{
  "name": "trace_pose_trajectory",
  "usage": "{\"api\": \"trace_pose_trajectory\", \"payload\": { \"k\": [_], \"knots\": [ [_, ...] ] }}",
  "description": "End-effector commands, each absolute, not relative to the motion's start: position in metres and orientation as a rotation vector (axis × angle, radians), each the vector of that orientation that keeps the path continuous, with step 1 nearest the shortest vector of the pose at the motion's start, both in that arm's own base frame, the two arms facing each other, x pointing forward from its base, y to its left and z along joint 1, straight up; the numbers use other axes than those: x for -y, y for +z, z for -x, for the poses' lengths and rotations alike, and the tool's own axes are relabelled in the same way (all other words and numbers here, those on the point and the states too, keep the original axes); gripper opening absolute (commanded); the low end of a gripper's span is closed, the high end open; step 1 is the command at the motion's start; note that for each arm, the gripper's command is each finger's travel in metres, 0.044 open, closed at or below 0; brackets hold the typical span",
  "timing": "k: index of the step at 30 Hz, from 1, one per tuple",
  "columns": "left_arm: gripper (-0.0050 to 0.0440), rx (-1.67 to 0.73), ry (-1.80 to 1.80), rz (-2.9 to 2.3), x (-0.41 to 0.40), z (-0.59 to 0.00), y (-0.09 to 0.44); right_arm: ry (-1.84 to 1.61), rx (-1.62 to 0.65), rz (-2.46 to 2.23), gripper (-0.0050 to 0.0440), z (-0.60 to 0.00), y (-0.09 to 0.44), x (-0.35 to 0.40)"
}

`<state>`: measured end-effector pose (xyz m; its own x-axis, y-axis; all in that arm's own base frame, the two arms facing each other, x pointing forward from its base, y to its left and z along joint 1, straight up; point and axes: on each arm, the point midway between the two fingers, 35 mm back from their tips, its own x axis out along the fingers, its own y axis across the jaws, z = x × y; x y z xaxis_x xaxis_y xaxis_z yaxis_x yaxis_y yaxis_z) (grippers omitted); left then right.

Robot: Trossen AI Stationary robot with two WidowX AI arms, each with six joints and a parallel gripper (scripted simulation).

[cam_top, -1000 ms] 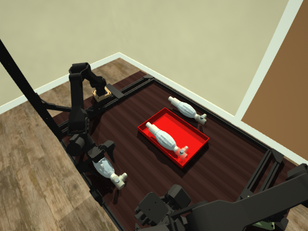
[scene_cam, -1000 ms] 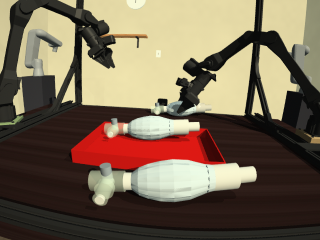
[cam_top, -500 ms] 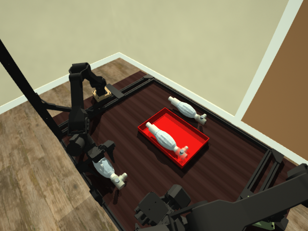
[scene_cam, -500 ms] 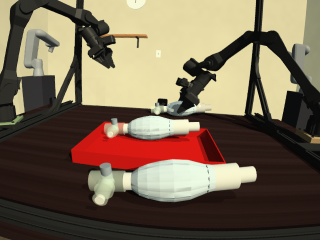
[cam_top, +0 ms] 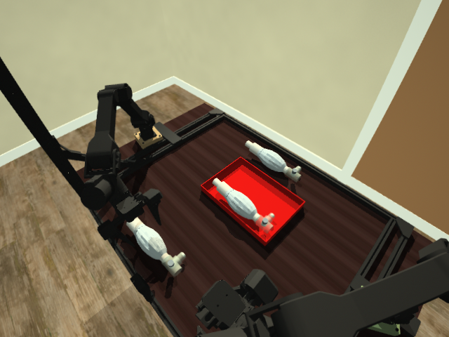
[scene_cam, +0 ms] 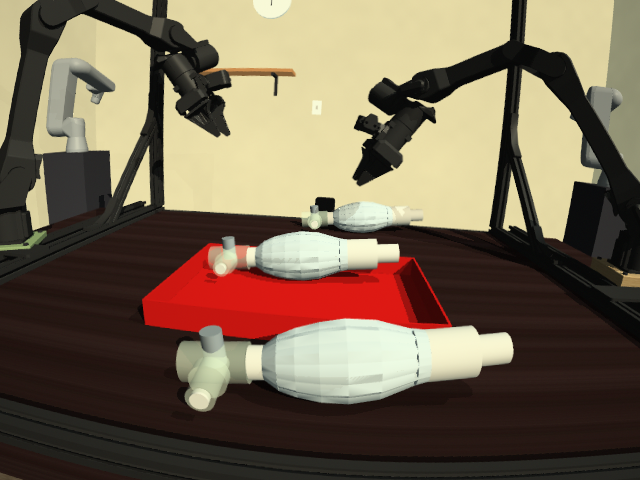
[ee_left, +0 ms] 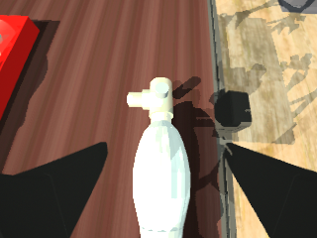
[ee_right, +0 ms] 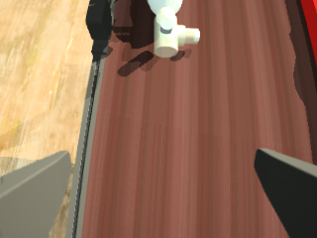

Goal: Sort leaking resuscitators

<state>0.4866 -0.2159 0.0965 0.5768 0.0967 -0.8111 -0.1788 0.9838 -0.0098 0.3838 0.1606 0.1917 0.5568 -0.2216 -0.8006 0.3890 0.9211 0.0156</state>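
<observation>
Both pincers hanging open and empty around the red tray, one resuscitator lying inside it

The left pincer is standing with its fingers wide apart, holding nothing. It is hovering above the robot-side resuscitator, the fingers spreading to either side of the bag in the wrist view. In the exterior view, air is showing between the fingertips and that unit.

The right pincer is also standing with its fingers apart, gripping nothing, and is hanging in the air to the tray's valve-end side. In its wrist view the same unit's valve is showing beyond the fingers.

The robot-side unit is lying on the bench outside the red tray, near the bench's edge, its side branch pointing towards the tray.

Inside the tray, the middle resuscitator is lying lengthwise, near the long robot-side wall. Whether its tail end is sticking out over the short wall is hard to tell.

Across the tray from the robot-side unit, the far resuscitator is lying on the bench, roughly parallel to the long wall, its side branch pointing away from the tray.
</observation>
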Motion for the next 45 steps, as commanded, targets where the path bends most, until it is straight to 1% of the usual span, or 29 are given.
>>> {"api": "trace_pose_trajectory", "payload": {
  "k": [1, 5, 11, 16, 23, 28, 33, 40, 45],
  "knots": [
    [0.0440, -0.944, 0.163, 0.091, 0.216, -0.485, 0.102, -0.364, -0.911, -0.201, 0.0440, -0.384, 0.192, -0.160],
    [0.0440, -0.944, 0.163, 0.091, 0.216, -0.485, 0.102, -0.364, -0.911, -0.201, 0.0440, -0.384, 0.192, -0.160],
    [0.0440, -0.893, 0.143, 0.124, 0.181, -0.424, 0.158, -0.365, -0.912, -0.199, 0.0440, -0.384, 0.192, -0.160],
    [0.0440, -0.844, 0.126, 0.155, 0.149, -0.369, 0.185, -0.365, -0.912, -0.199, 0.0440, -0.384, 0.192, -0.160],
    [0.0440, -0.838, 0.123, 0.158, 0.147, -0.366, 0.189, -0.365, -0.913, -0.200, 0.0440, -0.384, 0.192, -0.160],
    [0.0440, -0.791, 0.107, 0.188, 0.113, -0.308, 0.193, -0.365, -0.913, -0.200, 0.0440, -0.384, 0.192, -0.160],
    [0.0440, -0.743, 0.091, 0.216, 0.082, -0.255, 0.175, -0.365, -0.913, -0.200, 0.0440, -0.384, 0.192, -0.160],
    [0.0440, -0.747, 0.095, 0.215, 0.085, -0.261, 0.180, -0.365, -0.911, -0.200, 0.0440, -0.384, 0.192, -0.160],
    [0.0440, -0.737, 0.091, 0.222, 0.079, -0.249, 0.172, -0.365, -0.911, -0.200, 0.0440, -0.384, 0.192, -0.160]
  ]
}}
